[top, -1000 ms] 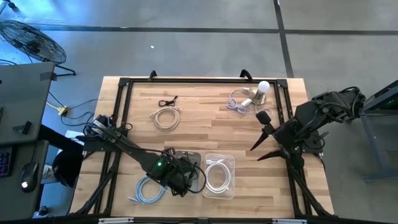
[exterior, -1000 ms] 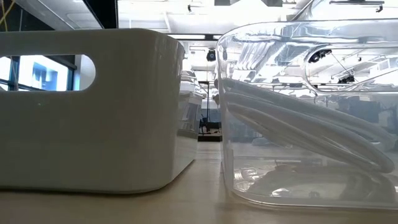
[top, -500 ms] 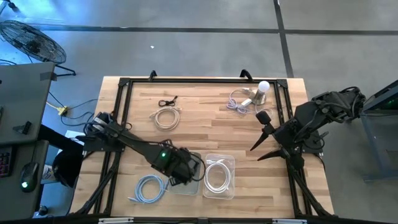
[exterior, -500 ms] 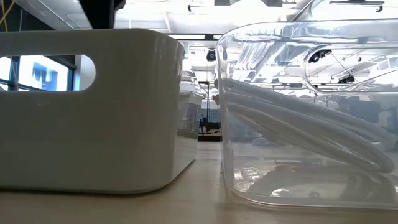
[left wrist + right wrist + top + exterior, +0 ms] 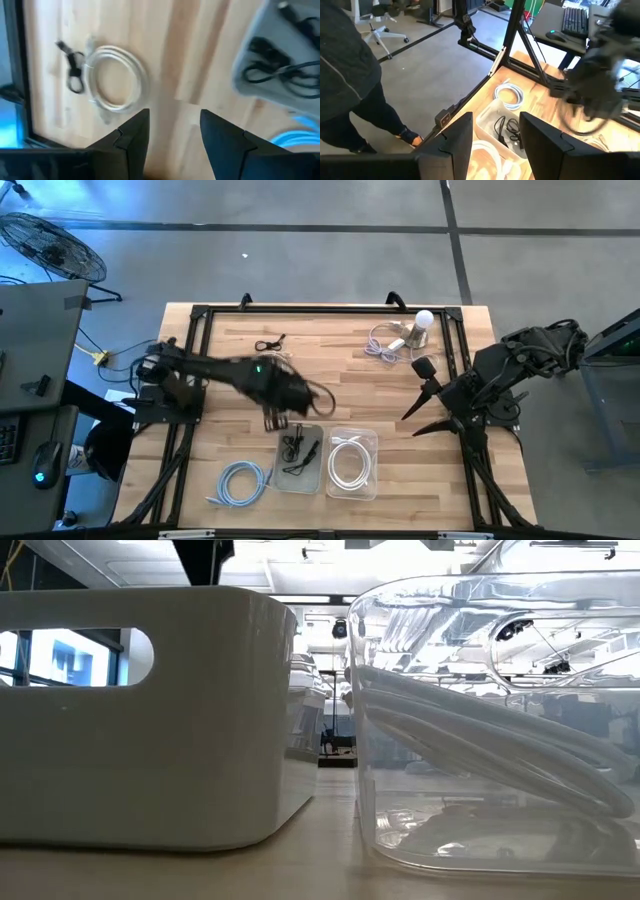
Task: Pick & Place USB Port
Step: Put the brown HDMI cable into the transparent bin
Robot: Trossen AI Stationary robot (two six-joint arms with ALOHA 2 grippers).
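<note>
Left tool (image 5: 272,420) hovers released and empty over the wooden bench (image 5: 330,385), just beside the white rectangular bin (image 5: 300,450) holding a black USB cable (image 5: 296,446); right tool (image 5: 418,412) waits released.

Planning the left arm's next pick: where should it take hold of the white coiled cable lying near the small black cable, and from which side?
Probably from straight above, fingers astride one strand of the white coiled cable: it lies flat as an open ring on the table. Choose the arc away from the small black cable. The left gripper is open.
</note>
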